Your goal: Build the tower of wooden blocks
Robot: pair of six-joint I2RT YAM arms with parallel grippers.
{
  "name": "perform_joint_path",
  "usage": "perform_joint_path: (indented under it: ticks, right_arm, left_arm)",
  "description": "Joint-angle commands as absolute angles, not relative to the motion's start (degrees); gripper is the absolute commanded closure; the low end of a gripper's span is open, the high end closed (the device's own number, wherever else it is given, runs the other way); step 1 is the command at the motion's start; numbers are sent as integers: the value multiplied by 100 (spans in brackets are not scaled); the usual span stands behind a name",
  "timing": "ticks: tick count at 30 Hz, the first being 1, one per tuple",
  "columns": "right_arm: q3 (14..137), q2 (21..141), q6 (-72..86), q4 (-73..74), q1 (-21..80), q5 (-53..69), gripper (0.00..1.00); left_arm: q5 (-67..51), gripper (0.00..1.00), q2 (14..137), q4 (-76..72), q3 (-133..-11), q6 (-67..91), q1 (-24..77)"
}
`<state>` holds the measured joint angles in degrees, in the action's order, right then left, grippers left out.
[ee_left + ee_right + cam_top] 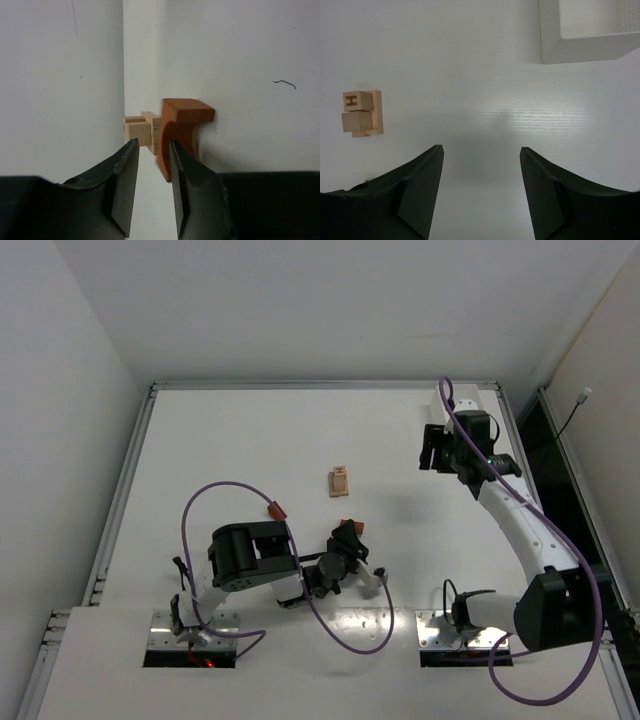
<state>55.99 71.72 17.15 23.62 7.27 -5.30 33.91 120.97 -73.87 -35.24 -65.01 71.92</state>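
Note:
The wood block tower (340,481) is a pale tan plank with two tan cubes on it, in the middle of the table; in the right wrist view the tower (362,113) has a cube marked H. A reddish-brown arch block (182,130) lies just past the tips of my left gripper (151,145), beside its right finger and not between the jaws, which stand slightly apart with nothing in them. From above, the arch (350,527) sits at the left gripper (345,540). A second reddish-brown block (277,509) lies to the left. My right gripper (481,150) hangs open and empty at the far right (432,450).
A white rectangular bin (590,30) stands at the far right corner of the table, beyond the right gripper. A raised metal rail (130,480) runs along the table's left edge. Purple cables (200,500) loop over both arms.

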Motion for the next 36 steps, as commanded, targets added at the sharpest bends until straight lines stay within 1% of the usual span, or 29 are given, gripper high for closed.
perform_joint_path:
  ticks: [1,3,5,15,19,23,25,29,30,32,33,35,36]
  right_arm:
    - [5889,7216,1802,2171,712,-405,41]
    - [5941,7268,1802,2171,659,-404,41]
    - [5941,7269,1802,2171,659,-404,41]
    - [5941,7269,1802,2171,606,-404,41]
    - [5889,7269,1750,2171,606,-54,41]
    - [5766,7216,1749,2171,668,0,41]
    - [5766,7216,1749,2171,668,61,41]
    - [5766,7216,1749,2118,668,132,41]
    - [5766,7268,1749,2066,668,271,41]
    - [5766,7269,1653,2065,720,447,41]
    - [5766,7269,1583,2013,721,692,41]
    - [5827,7330,1416,2013,843,887,41]
    - [5827,7382,1363,1960,896,949,41]
  left_arm:
    - [3349,71,12164,-8060,-3621,-6249,7128]
    - [3349,70,12164,-8060,-3621,-6249,7128]
    - [3349,67,12164,-8060,-3621,-6197,7128]
    - [3568,67,12094,-8007,-3507,-6082,7242]
    - [3972,67,11629,-7630,-3314,-5714,7242]
    - [4034,65,10654,-6183,-3112,-5020,7382]
    - [4157,65,10120,-5829,-3006,-4695,7496]
    - [4367,65,9432,-4854,-2936,-4097,7673]
    - [4368,64,9300,-4451,-2936,-3974,7673]
    - [4430,63,8845,-4133,-3049,-3596,7734]
    - [4430,62,8685,-3409,-3154,-3369,7734]
    - [4430,60,8299,-2641,-3600,-2578,7734]
    - [4430,60,8201,-1801,-3778,-2288,7673]
